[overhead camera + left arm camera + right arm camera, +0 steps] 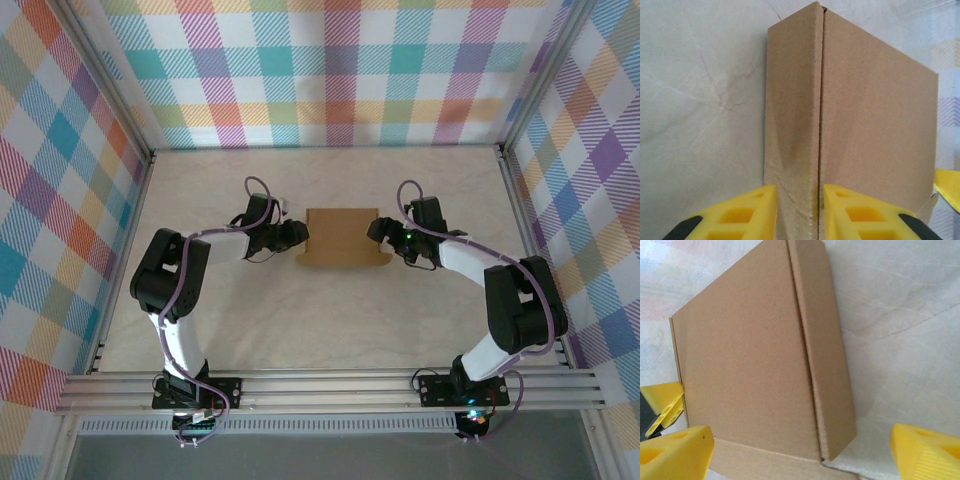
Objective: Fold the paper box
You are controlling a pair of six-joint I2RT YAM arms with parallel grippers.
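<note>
The plain brown corrugated cardboard box (345,238) lies mid-way across the table (260,320). At its 9 o'clock the left claw (298,237) seems to pinch its edge; at 3 o'clock the right claw (380,232) straddles it, fingers (677,452) spread.

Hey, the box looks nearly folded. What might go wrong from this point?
1. The left gripper straddles the box at its edge; squeezing harder may crush the side wall.
2. The right gripper is open around a corner, so closing could shove the box across the table.
3. A flap corner sticks out, so the box might spring open once released.
</note>
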